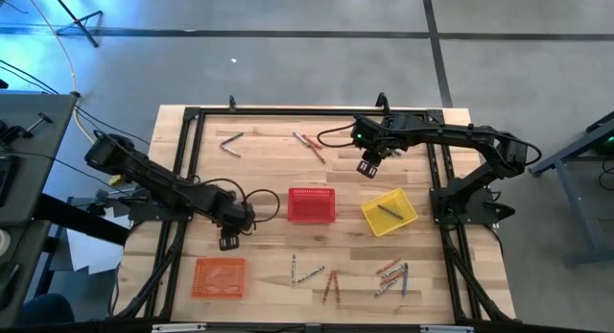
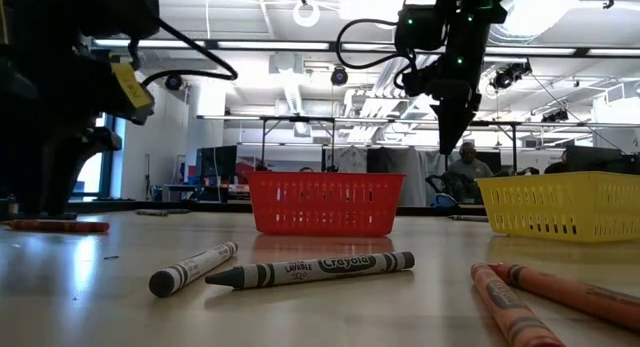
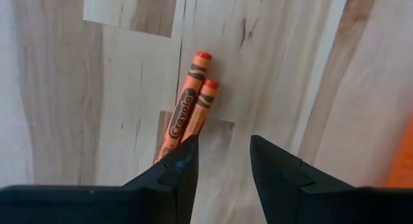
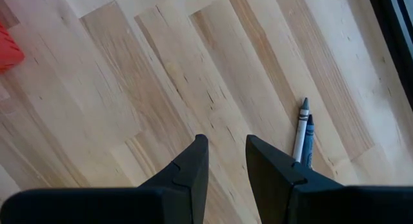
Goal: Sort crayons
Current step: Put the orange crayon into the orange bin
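Two orange crayons (image 3: 188, 108) lie side by side on the wooden table, just ahead of my left gripper (image 3: 223, 153). That gripper is open and empty, low over the table's left half (image 1: 228, 239). My right gripper (image 1: 367, 167) hangs high above the table behind the yellow basket (image 1: 389, 212); it is open a little and empty (image 4: 227, 153). A grey and a blue crayon (image 4: 302, 137) lie below it. One dark crayon (image 1: 389, 210) lies in the yellow basket. More crayons lie loose near the front edge (image 1: 391, 275), (image 1: 332, 287), (image 1: 307, 273) and at the back (image 1: 309, 146), (image 1: 230, 143).
A red mesh basket (image 1: 312, 204) stands mid-table, and an orange one (image 1: 220, 276) at the front left. The black frame rails (image 1: 192, 141) run along the table's sides. In the low view two grey crayons (image 2: 300, 270) and orange ones (image 2: 540, 292) lie close to the camera.
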You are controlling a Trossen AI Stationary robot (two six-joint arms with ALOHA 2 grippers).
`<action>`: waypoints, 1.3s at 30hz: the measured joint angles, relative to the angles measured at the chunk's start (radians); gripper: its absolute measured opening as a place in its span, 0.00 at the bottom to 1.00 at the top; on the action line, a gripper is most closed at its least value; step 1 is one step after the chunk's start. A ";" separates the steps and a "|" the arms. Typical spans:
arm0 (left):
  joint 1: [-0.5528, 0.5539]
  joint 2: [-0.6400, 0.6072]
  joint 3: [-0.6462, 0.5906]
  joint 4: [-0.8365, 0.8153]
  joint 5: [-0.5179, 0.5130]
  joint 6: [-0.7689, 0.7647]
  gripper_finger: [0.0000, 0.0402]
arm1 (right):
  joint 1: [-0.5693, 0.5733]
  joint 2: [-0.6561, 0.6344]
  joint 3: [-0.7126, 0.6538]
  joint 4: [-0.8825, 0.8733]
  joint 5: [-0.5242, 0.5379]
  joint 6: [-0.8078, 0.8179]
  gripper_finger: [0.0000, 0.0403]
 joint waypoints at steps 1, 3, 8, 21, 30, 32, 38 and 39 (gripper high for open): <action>0.000 0.012 0.000 0.001 0.000 0.004 0.32 | 0.000 0.000 0.000 0.000 0.000 0.000 0.24; 0.000 0.031 0.003 0.000 -0.001 0.015 0.32 | 0.000 0.000 0.000 0.000 0.000 0.000 0.24; 0.001 0.080 0.004 0.001 -0.027 0.030 0.32 | 0.000 0.000 0.000 0.000 0.000 -0.003 0.24; 0.000 0.057 0.048 -0.001 -0.119 -0.002 0.32 | 0.000 0.000 0.000 -0.001 -0.005 -0.003 0.24; 0.012 0.049 0.119 -0.201 -0.282 -0.078 0.32 | 0.000 0.000 0.000 -0.005 -0.006 0.006 0.24; 0.015 0.049 0.114 -0.270 -0.282 -0.156 0.32 | 0.000 0.000 0.000 -0.005 -0.006 0.004 0.24; 0.014 0.049 0.113 -0.363 -0.247 -0.316 0.32 | 0.000 0.000 0.000 -0.005 -0.006 -0.003 0.24; 0.014 0.049 0.113 -0.358 -0.244 -0.344 0.32 | 0.000 0.000 0.000 -0.005 -0.006 -0.003 0.24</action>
